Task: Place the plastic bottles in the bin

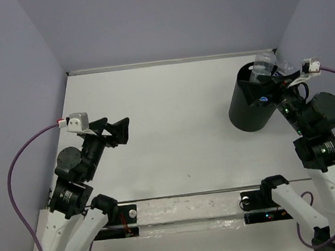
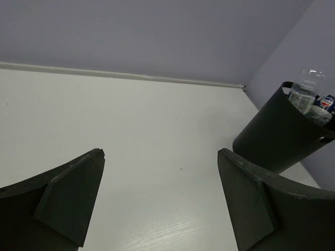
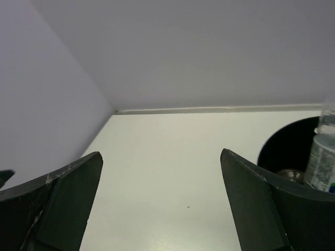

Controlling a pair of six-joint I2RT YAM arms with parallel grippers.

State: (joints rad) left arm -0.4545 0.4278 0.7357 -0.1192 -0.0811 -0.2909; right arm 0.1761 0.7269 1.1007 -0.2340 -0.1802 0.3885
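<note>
Both pincers gaping empty, bottles sitting in the bin.
The left gripper point(image 2: 160, 152) is hanging wide open over the white table point(image 2: 131, 115), gripping nothing. The right gripper point(image 3: 160, 153) is gaping equally wide, also empty. Just beyond its right finger, the tall black cylindrical plastic bin point(image 1: 247, 114) is holding a clear plastic bottle point(image 3: 322, 162) poking above the rim, with a blue-labelled plastic bottle point(image 2: 325, 103) beside it. I am judging these light, thin-walled, slick and crushable, so gripping gently across mid-body is looking best.
</note>
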